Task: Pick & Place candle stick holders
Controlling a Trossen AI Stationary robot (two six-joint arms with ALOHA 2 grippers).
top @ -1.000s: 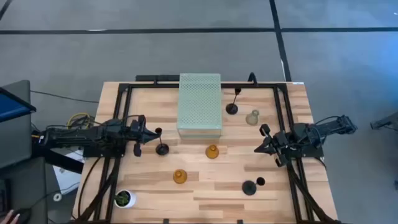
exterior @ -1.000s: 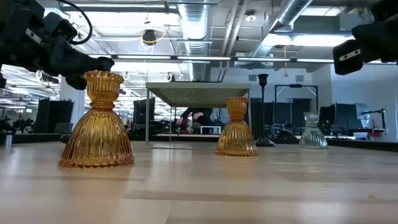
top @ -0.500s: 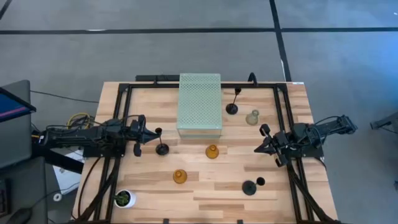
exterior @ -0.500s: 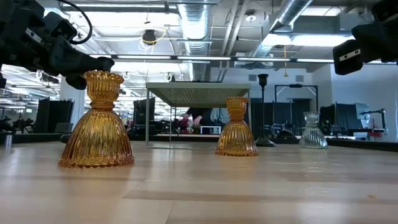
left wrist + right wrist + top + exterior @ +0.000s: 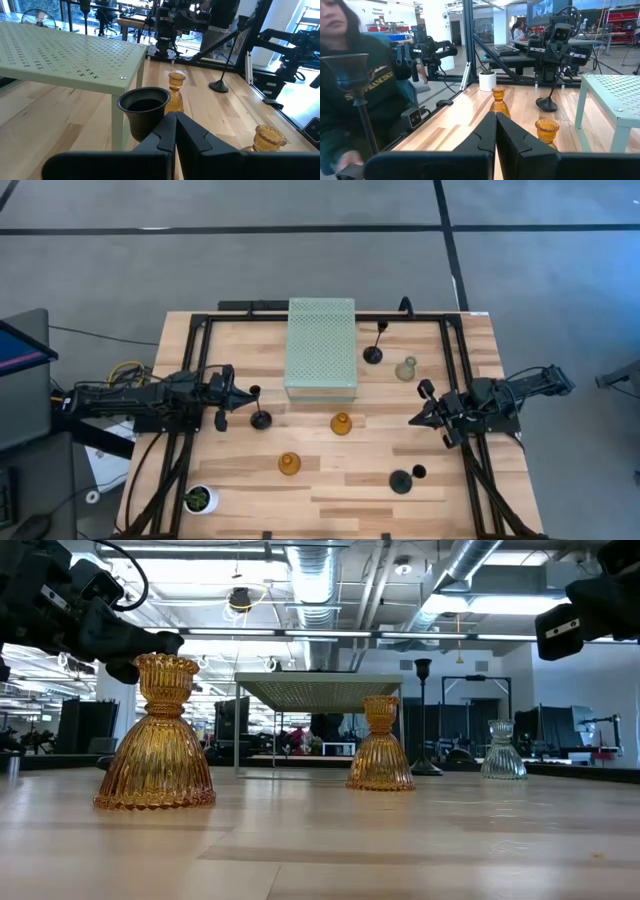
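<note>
Three black holders stand on their round bases: one [image 5: 260,418] by my left gripper, one [image 5: 372,355] at the far side, one [image 5: 400,480] near the front right. Two amber holders [image 5: 341,423] [image 5: 289,464] stand mid-table, and a pale grey-green one [image 5: 405,368] stands far right. My left gripper [image 5: 236,392] is shut and empty, its tips [image 5: 175,117] just short of the nearest black holder's cup [image 5: 145,106]. My right gripper [image 5: 420,413] is shut and empty at the table's right, pointing toward the amber holders [image 5: 547,131].
A big pale green perforated block [image 5: 321,350] stands on legs at the far middle. A white pot with a green plant [image 5: 200,499] stands at the near left corner. A black frame [image 5: 195,330] runs round the table. A person [image 5: 365,100] shows beyond the table's edge.
</note>
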